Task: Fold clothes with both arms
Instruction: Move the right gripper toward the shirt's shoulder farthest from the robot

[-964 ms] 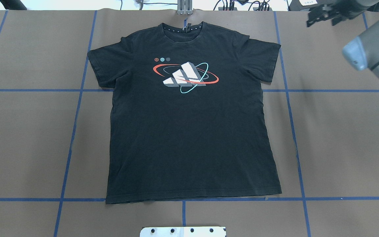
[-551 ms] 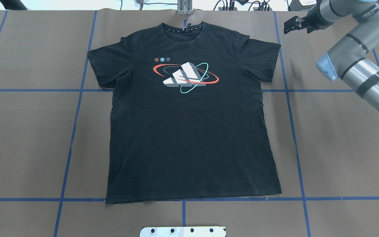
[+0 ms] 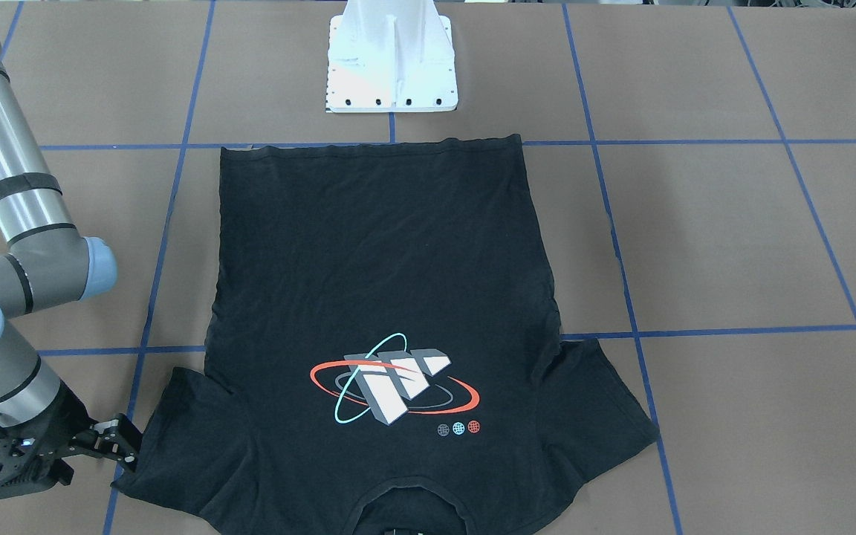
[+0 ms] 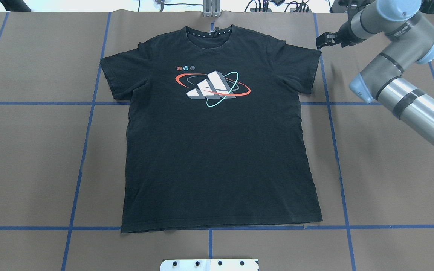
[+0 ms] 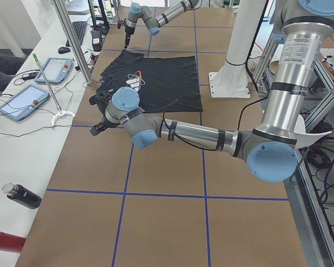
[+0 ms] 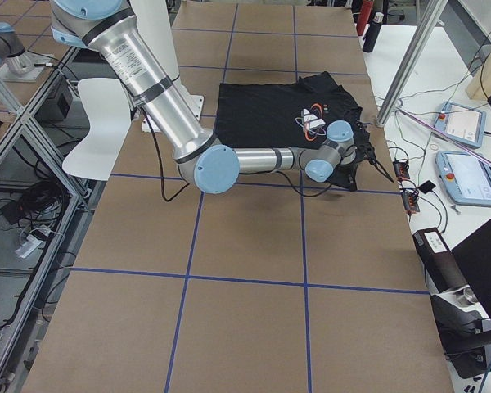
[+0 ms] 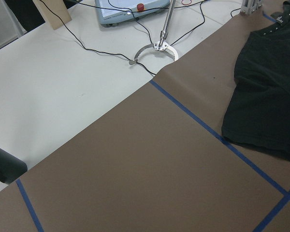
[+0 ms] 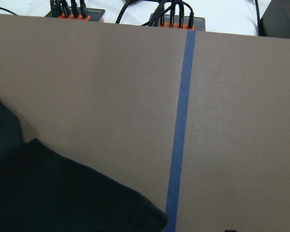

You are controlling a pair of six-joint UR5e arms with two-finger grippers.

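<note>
The black T-shirt [image 4: 217, 158] lies flat and face up on the brown table, collar at the far edge, with its grey-white block graphic [image 4: 211, 88] ringed in red and cyan. My right gripper [image 4: 320, 41] is open and empty, low beside the far outer corner of the right sleeve [image 4: 303, 69]. It also shows in the front view [image 3: 125, 444], next to that sleeve. My left gripper [image 5: 96, 129] shows only in the left side view, off the shirt's left sleeve; it is open. The left wrist view shows the left sleeve [image 7: 266, 96].
The white pedestal base [image 3: 391, 56] stands just past the shirt's hem. Blue tape lines [image 4: 85, 150] grid the table. Cables and plugs [image 4: 269, 5] line the far edge. Tablets [image 5: 22, 100] and a bottle [image 5: 19, 194] lie on the white side bench.
The right arm has swung in from the upper right, and its gripper has moved left and down to the right sleeve's corner. The shirt has not moved.
</note>
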